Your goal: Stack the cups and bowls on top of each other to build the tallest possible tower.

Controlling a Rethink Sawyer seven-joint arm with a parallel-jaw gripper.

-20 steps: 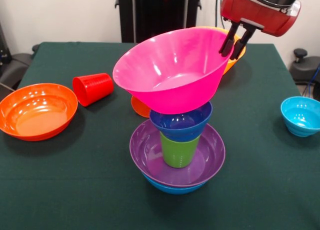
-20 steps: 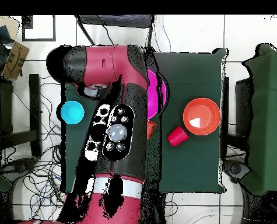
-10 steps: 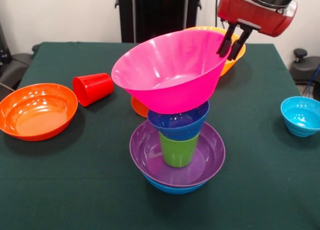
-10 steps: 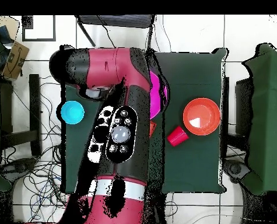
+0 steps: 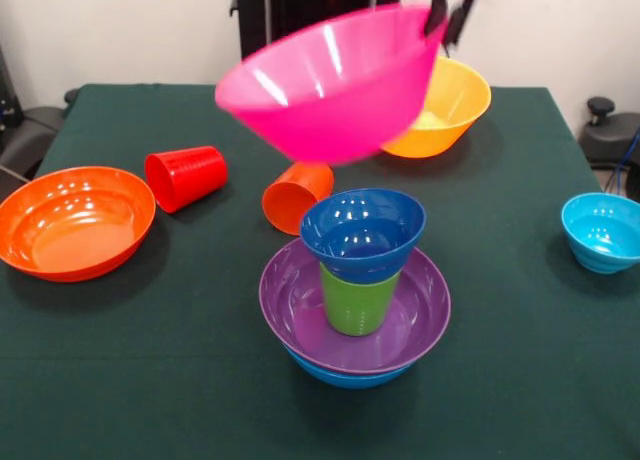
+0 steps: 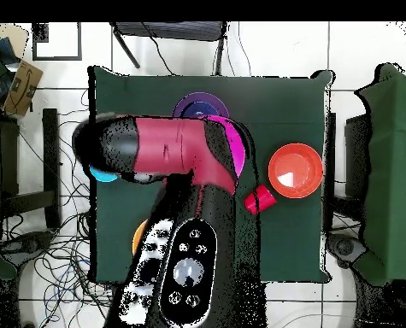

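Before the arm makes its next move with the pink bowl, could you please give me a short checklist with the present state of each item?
1. Pink bowl held by gripper at its rim: ok.
2. Pink bowl level: not ok, it tilts.
3. Pink bowl clear of the small dark blue bowl: ok, a gap shows.
4. Dark blue bowl seated on the green cup: ok.
5. Green cup standing in the purple bowl: ok.
6. Firmness of the grip: cannot tell.

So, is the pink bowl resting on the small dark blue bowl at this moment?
No, in the front view the pink bowl hangs tilted in the air, with a clear gap above the small dark blue bowl.
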